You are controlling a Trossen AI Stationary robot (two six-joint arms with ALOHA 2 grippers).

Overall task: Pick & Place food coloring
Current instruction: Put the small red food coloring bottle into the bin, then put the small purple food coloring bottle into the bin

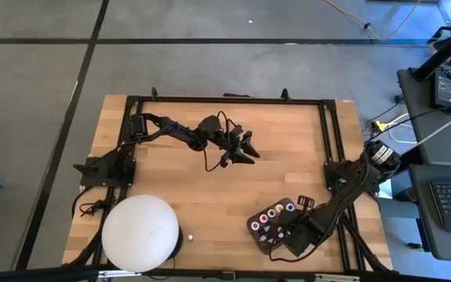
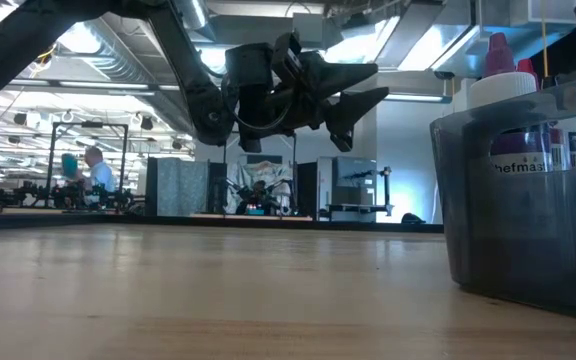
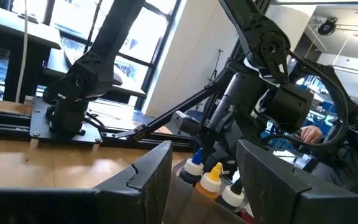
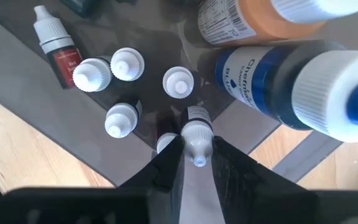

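The food coloring bottles (image 1: 275, 216) stand in a dark grey tray (image 1: 255, 227) near the table's near right corner. In the right wrist view, several tiny white-capped bottles (image 4: 121, 119) stand upright and a red one (image 4: 58, 46) lies flat. Larger blue (image 4: 278, 81) and orange (image 4: 260, 15) bottles stand beside them. My right gripper (image 4: 196, 155) is over the tray, shut on one tiny bottle. My left gripper (image 1: 249, 149) hangs open above the table's middle, also seen in the low view (image 2: 363, 100). My right gripper pinches one tiny white-capped bottle at its cap (image 4: 197, 134) between the two fingers (image 4: 166, 163). It comes from above, pointing down. The bottle is upright among the others in the tray. Whether its base is on the tray floor, I cannot tell.
A big white dome (image 1: 141, 233) sits at the near left corner, with a small white piece (image 1: 189, 235) beside it. A black frame (image 1: 225, 99) runs along the far and side edges. Bare wood (image 1: 210, 196) lies between dome and tray. A person (image 2: 95, 170) shows far off in the room.
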